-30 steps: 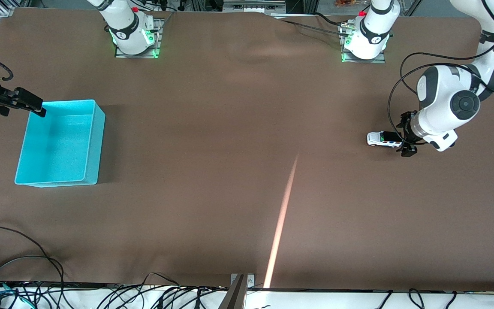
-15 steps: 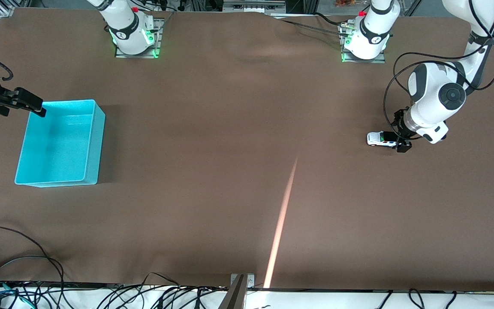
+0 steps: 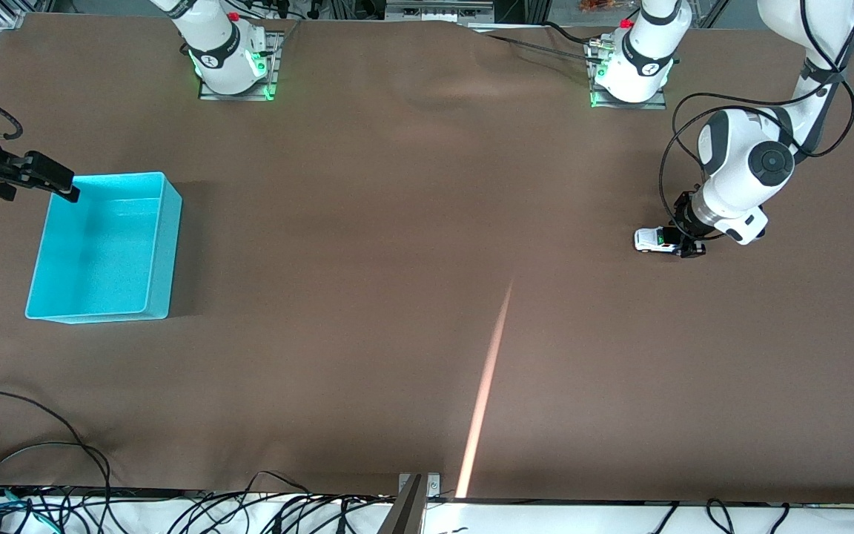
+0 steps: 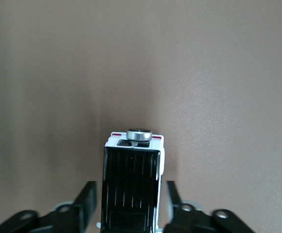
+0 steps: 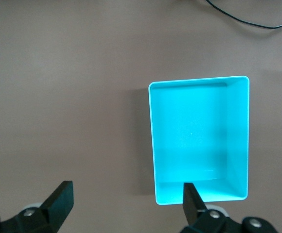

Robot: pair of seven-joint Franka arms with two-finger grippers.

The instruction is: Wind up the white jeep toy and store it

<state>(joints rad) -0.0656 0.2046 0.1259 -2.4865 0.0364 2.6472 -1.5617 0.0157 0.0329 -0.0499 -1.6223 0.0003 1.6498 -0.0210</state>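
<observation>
The white jeep toy [image 3: 655,240] stands on the brown table toward the left arm's end; its black roof and rear spare wheel fill the left wrist view [image 4: 133,184]. My left gripper [image 3: 683,239] is down at table level around the jeep's rear. Its fingers [image 4: 88,194] flank the body on both sides with narrow gaps, so it is open and nothing is gripped. My right gripper [image 3: 56,184] waits open over the table at the corner of the cyan bin [image 3: 164,245]. In the right wrist view it [image 5: 126,191] has nothing between its fingers, and the bin [image 5: 153,145] holds nothing.
A streak of light [image 3: 486,386] crosses the brown cloth near the middle. Cables [image 3: 41,460] trail over the table edge nearest the front camera. The two arm bases [image 3: 230,59] stand along the edge farthest from the front camera.
My left gripper has come down over the jeep's rear, and its fingers have drawn closer together. The right arm has not moved.
</observation>
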